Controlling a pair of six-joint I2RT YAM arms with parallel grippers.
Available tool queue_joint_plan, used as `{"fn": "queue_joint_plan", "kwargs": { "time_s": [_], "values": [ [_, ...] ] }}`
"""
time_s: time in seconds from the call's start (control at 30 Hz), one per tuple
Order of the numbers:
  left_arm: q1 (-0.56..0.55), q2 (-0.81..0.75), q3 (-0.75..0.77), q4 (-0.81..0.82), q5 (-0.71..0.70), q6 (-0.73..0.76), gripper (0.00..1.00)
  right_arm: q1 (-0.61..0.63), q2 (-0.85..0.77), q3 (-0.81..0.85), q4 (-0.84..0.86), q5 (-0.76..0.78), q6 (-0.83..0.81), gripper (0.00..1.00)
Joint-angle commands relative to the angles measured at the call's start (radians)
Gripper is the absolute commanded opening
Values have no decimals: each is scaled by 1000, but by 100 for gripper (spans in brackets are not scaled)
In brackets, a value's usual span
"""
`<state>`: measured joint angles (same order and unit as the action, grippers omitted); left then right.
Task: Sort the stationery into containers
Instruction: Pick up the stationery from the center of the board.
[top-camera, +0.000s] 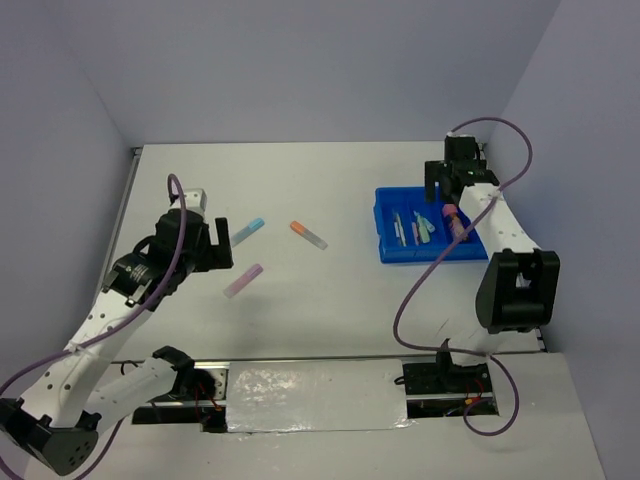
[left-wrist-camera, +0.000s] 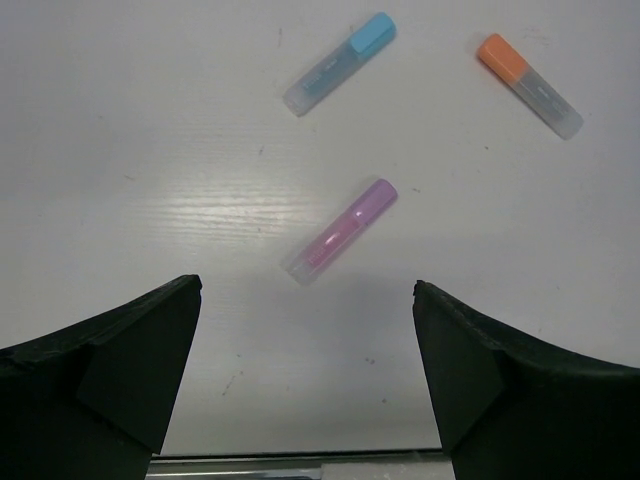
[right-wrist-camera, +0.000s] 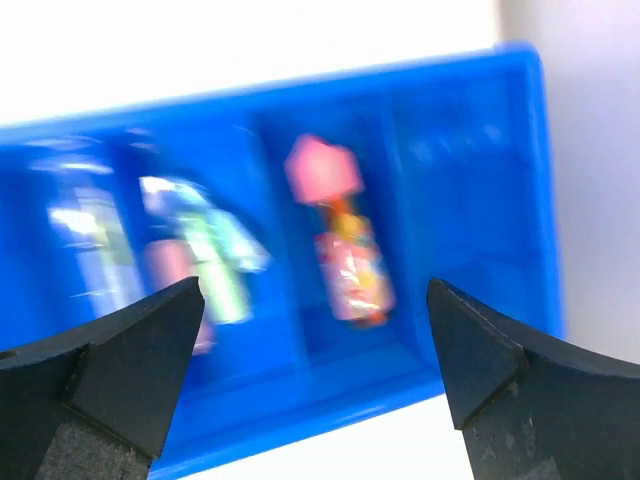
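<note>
The left hand, spread and empty, hangs over the table with the lilac stick lying slantwise just ahead of its jaws, the blue-capped stick and orange-capped stick farther out; closing across that slant could roll or pivot it free. The right hand, likewise spread and empty, hovers above the blue tray, where one compartment holds the pink-capped bottle; dipping lower could nudge the tray.

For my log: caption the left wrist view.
Open left gripper over lilac stick; blue-capped stick and orange-capped stick beyond, on white table.
</note>
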<state>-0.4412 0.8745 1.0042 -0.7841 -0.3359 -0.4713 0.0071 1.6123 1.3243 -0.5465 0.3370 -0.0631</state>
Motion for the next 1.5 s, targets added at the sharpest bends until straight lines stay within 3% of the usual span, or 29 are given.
{"fn": "queue_joint_plan", "kwargs": {
  "time_s": [0.0,0.07,0.1,0.17,0.27,0.43,0.6,0.77,1.0,1.17,1.2,1.27,1.47],
  "values": [
    [15,12,60,37,-142,-9,99,80,-179,6,86,-235,103,100],
    [48,15,45,39,-207,-38,99,175,-233,-54,152,-248,132,100],
    [117,11,30,57,-201,-39,99,233,-268,-106,208,-199,155,100],
    [244,-15,-36,101,-78,-4,99,410,-276,-163,250,-164,173,100],
    [271,-31,-49,117,-37,0,99,565,-220,-185,342,-174,172,100],
    [269,-5,-52,117,-20,5,99,619,59,-54,327,-378,79,95],
    [271,15,-59,132,28,22,99,639,366,215,162,-348,-36,83],
    [271,26,-58,135,46,26,99,645,500,320,96,-303,-52,76],
    [271,15,-61,141,55,31,99,682,569,320,51,-290,-50,71],
    [269,15,-62,143,64,33,99,688,600,317,26,-297,-41,38],
    [269,14,-62,144,70,36,99,688,598,311,31,-315,-40,22],
    [271,9,-65,148,83,39,99,688,568,274,71,-328,-35,1],
    [269,6,-67,151,98,42,99,642,299,95,259,-403,23,0]
  ]
}}
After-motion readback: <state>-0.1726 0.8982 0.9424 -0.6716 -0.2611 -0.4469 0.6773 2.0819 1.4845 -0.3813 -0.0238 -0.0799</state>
